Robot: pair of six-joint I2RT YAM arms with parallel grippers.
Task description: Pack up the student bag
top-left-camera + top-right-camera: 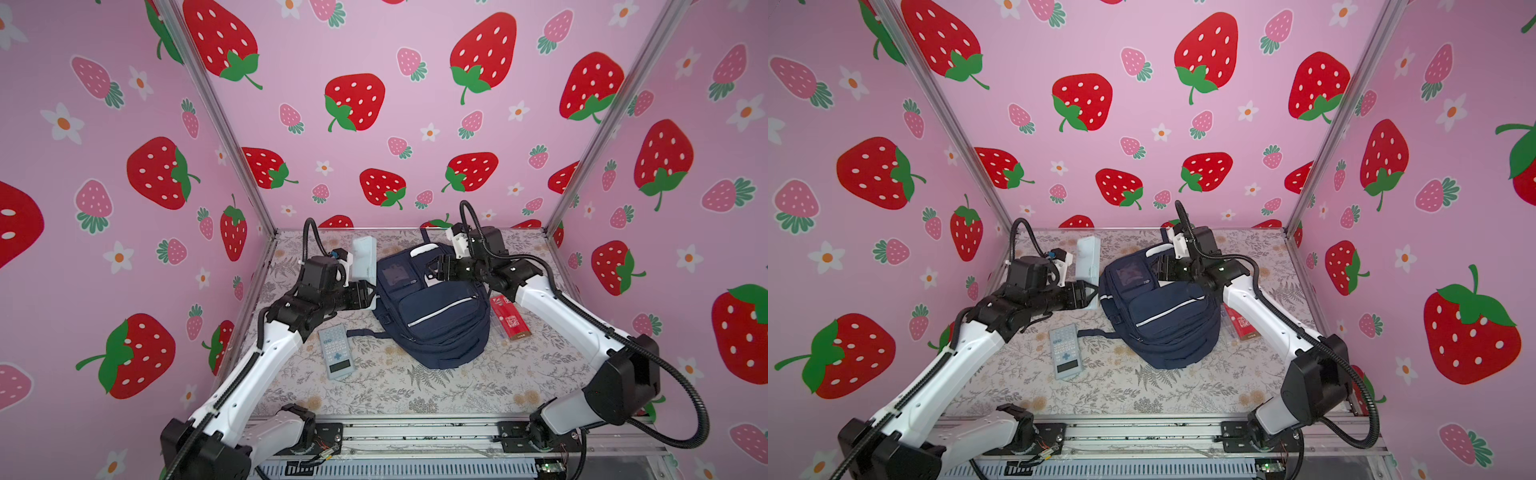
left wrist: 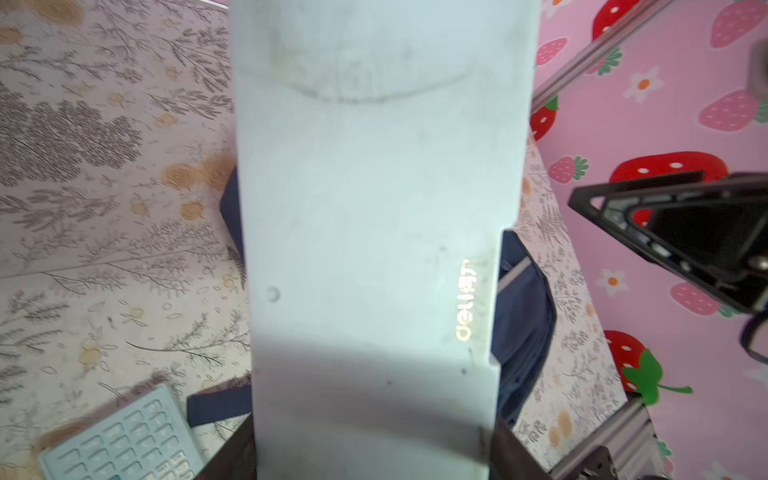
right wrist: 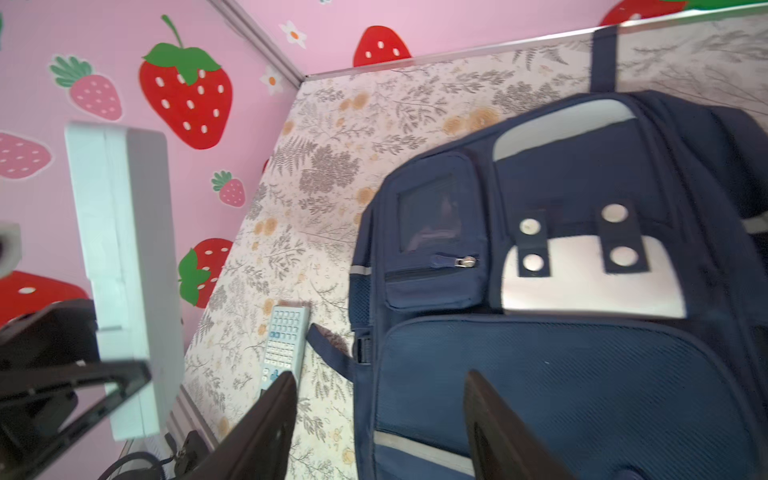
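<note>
The student bag (image 1: 440,328) (image 1: 1167,332) lies front-up in the middle of the floral table, navy with silver stripes. My left gripper (image 1: 371,297) (image 1: 1093,297) is shut on the lower end of a pale blue pencil case (image 1: 364,259) (image 1: 1088,259), held upright just left of the bag. In the left wrist view the case (image 2: 374,208) fills the space between the jaws of that gripper (image 2: 374,457). My right gripper (image 1: 434,267) (image 1: 1159,266) hovers open over the bag's upper part. In the right wrist view its jaws (image 3: 379,376) stand apart above the bag's front pocket (image 3: 582,374), holding nothing.
A light blue calculator (image 1: 336,351) (image 1: 1065,351) (image 3: 286,336) lies left of the bag, near a loose bag strap (image 1: 365,333). A red box (image 1: 509,318) (image 1: 1241,324) lies to the bag's right, under the right arm. Pink strawberry walls enclose the table (image 1: 415,390) on three sides.
</note>
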